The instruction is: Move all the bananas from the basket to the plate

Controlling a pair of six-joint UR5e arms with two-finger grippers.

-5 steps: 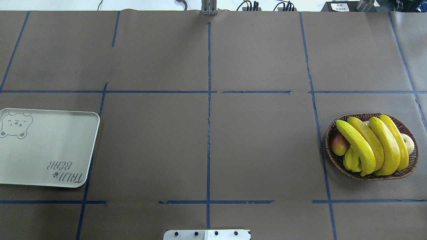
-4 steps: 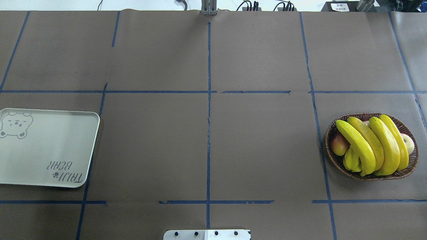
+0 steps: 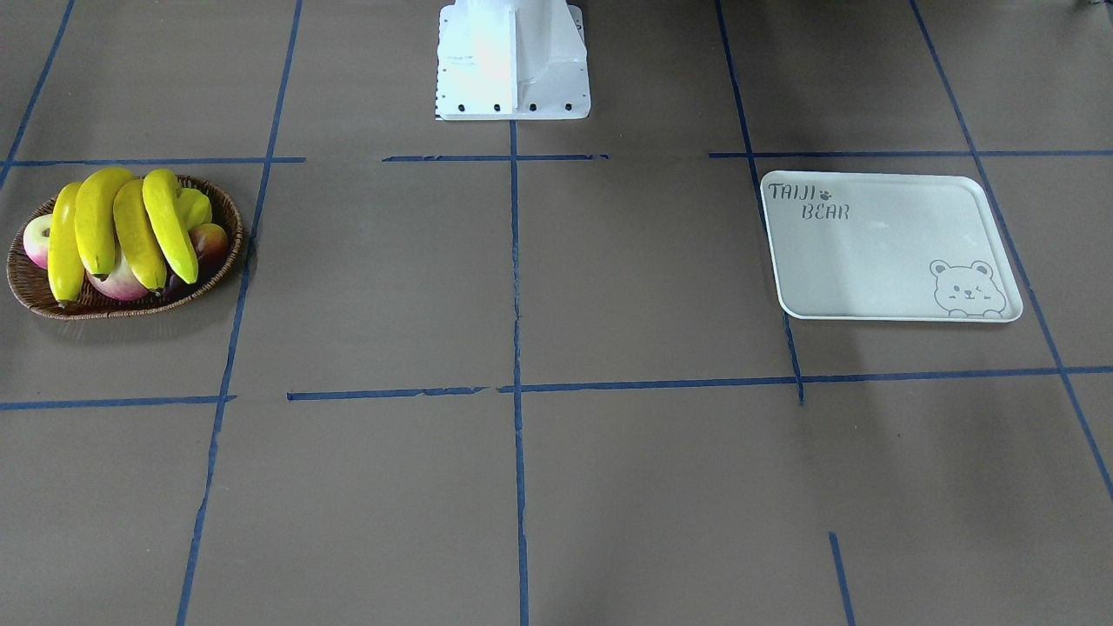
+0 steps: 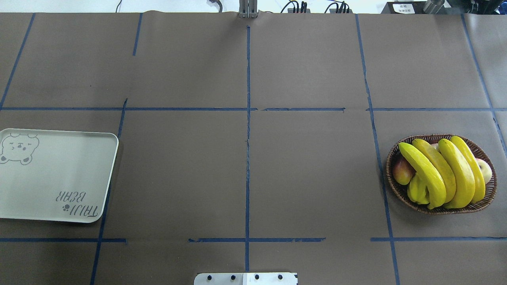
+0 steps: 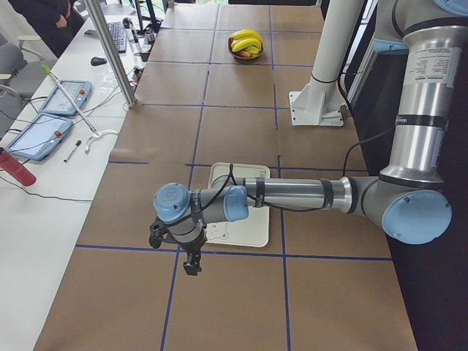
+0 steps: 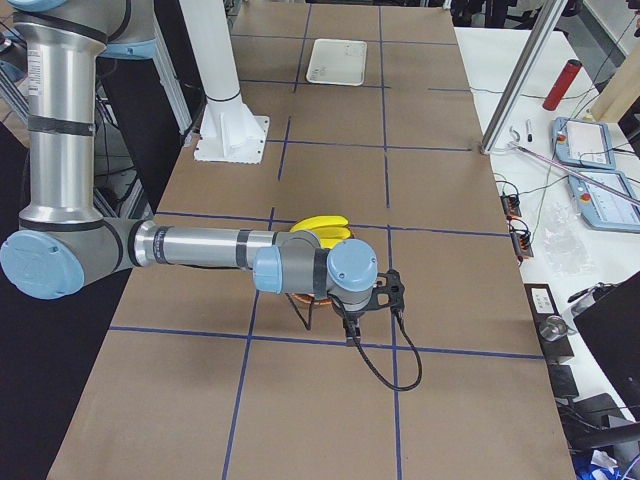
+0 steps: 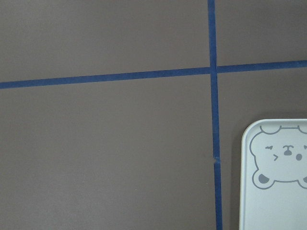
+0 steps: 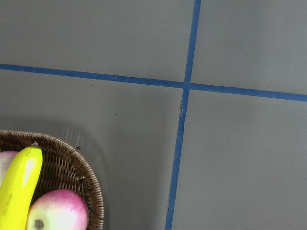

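1. The left claw (image 5: 191,263) only shows in the side view from the table's end. It's a small dark shape pointing down over the table (image 4: 178,170). Honestly can't tell how wide its fingers are, but it touches nothing.
2. Same story for the right claw (image 6: 350,332): seen side-on only, though it's wide open.
3. The plate (image 4: 59,174) sits just beside the left claw, back under that arm's forearm. It's a smooth pale grey-white rectangle with rounded corners, a bear outline and TAIJI BEAR lettering. The left wrist view catches only the bear corner, cut off at the lower right.
4. The basket (image 3: 122,306) is beneath the right claw's wrist and mostly hidden by the arm from that side. It's a shallow oval of dark-brown wicker.
5. The four bananas (image 4: 443,174) lie side by side across the basket, long, curved and glossy yellow. They're well apart from the left claw and the plate.
6. A reddish apple (image 4: 403,172), a pale apple (image 4: 485,170) and a ridged yellow-green fruit (image 4: 418,192) are tucked under them, all partly covered.
7. The right wrist view shows just a bit of the rim, one banana end and a pink apple (image 8: 57,211), cropped at the lower left.
8. The tabletop is matte brown paper with blue tape lines (image 4: 247,79).
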